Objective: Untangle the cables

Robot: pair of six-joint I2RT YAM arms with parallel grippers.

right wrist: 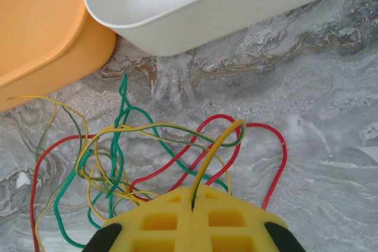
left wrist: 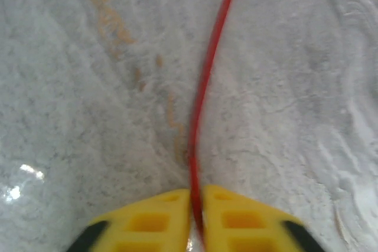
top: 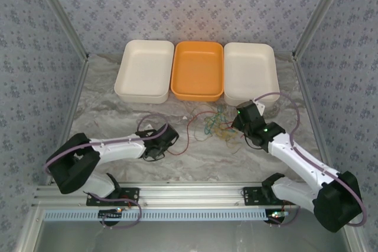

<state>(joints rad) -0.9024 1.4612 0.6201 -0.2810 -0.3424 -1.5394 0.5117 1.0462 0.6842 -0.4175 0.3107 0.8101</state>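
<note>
cables (right wrist: 123,94) tangled in red, green, yellow loops; left gripper (left wrist: 196,198) pinches red, right gripper (right wrist: 193,196) pinches yellow.

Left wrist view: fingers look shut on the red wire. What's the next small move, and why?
Probably ease the left fingers back, away from the tangle of red, green and yellow wires, drawing out the thin red wire pinched between them. The right fingers are shut on a thin yellow wire at the tangle, so they can likely anchor it.
</note>
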